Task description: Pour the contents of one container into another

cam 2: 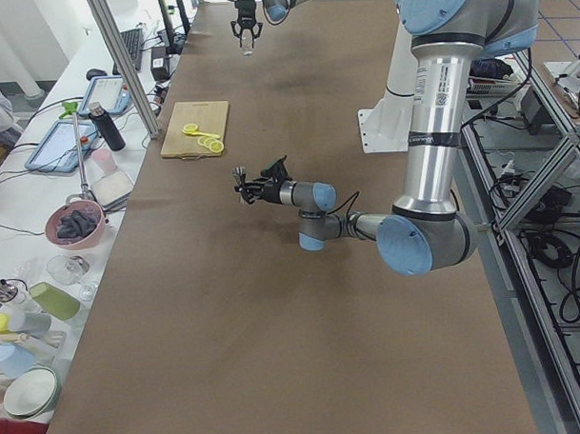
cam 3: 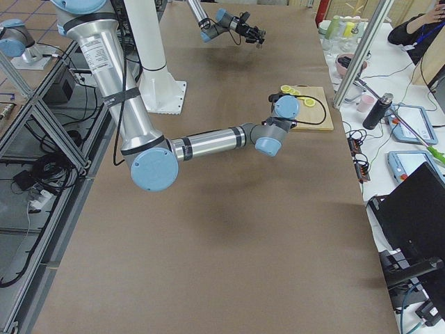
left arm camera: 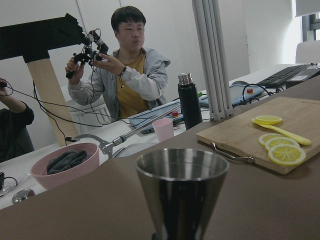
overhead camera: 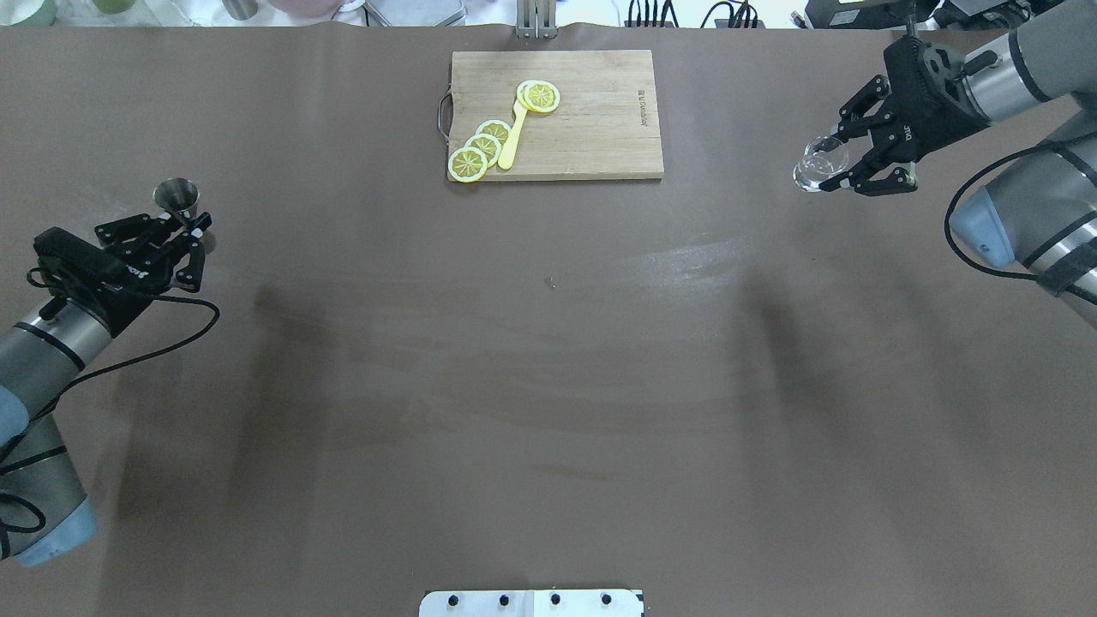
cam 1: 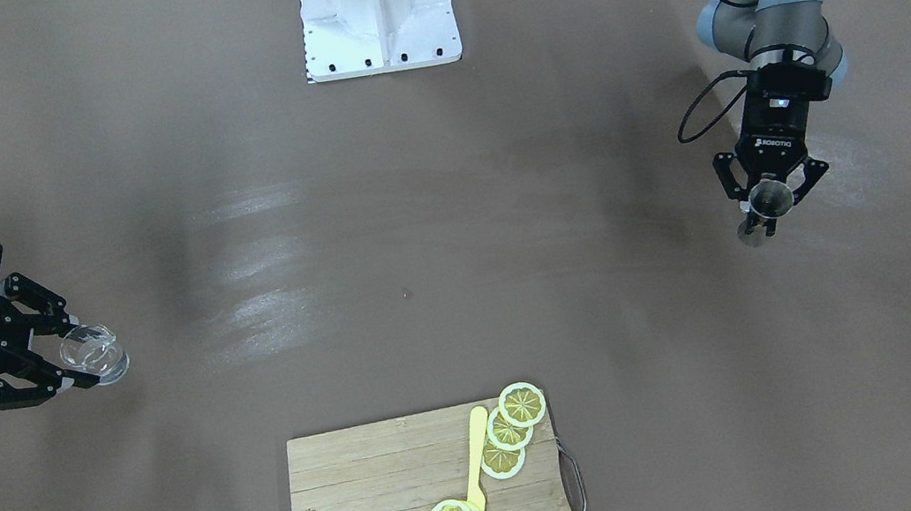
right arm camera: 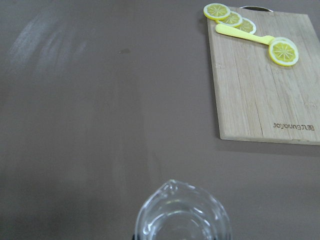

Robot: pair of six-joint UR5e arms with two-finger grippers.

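At bottom centre of the overhead view, a white base plate [overhead camera: 531, 604] sits on the brown table [overhead camera: 548, 403], with a wide bare stretch of table above it.

Further up, at the left edge, the left gripper [overhead camera: 190, 230] has its fingers closed in on the narrow waist of the jigger [overhead camera: 177, 197]. The jigger is steel and upright, open cone on top. In the left wrist view that top cone fills bottom centre, rim level, only a little of the inside visible. Can't tell if its foot touches the table. The front-facing view puts this pair in the right half, mid-height.

At upper right of the overhead view, the right gripper [overhead camera: 830, 161] is partly closed, one finger on each side of the glass [overhead camera: 821, 163]. The glass is small and clear, held above the table. The right wrist view shows its rim at bottom centre with what looks like a small pour lip; contents can't be told. In the front-facing view this pair is at the left edge. Glass and jigger are well apart, at opposite ends of the table.

At top centre, by the far edge, a wooden cutting board [overhead camera: 591, 111] carries lemon slices [overhead camera: 484, 144] and a yellow utensil [overhead camera: 512, 141] lying among them.

Beyond the table, the left wrist view shows a black flask [left arm camera: 190, 102], a pink bowl [left arm camera: 65, 167] with grey cloth in it, and a seated person [left arm camera: 132, 90] holding a small device.
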